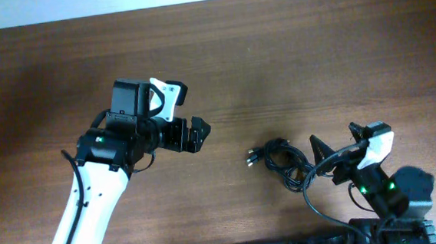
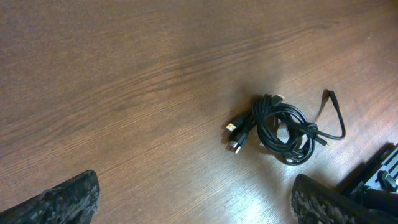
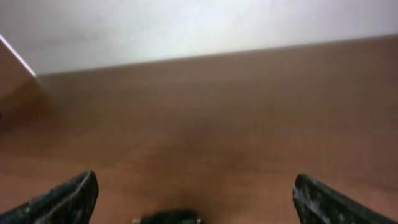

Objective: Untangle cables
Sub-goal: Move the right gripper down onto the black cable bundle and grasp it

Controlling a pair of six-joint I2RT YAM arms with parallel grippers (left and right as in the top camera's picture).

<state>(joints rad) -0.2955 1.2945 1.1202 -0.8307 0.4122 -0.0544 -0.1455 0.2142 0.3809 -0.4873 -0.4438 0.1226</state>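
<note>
The cables (image 1: 282, 161) are a small tangled bundle of thin black cords lying on the wooden table, right of centre; the left wrist view shows the cables (image 2: 281, 127) as tight loops, with plug ends sticking out to the left and one loose end curving away to the right. My left gripper (image 1: 189, 110) hovers well left of the bundle, open and empty. Its fingers (image 2: 68, 202) frame bare wood. My right gripper (image 1: 335, 141) stands just right of the bundle, also open. In the right wrist view a dark blur of the cables (image 3: 168, 218) peeks in at the bottom edge, between the wide jaws.
The brown wooden table (image 1: 290, 48) stretches far behind and to the left. A pale wall (image 3: 186, 25) rises beyond its far edge. Part of the right arm (image 2: 379, 180) shows at the lower right of the left wrist view.
</note>
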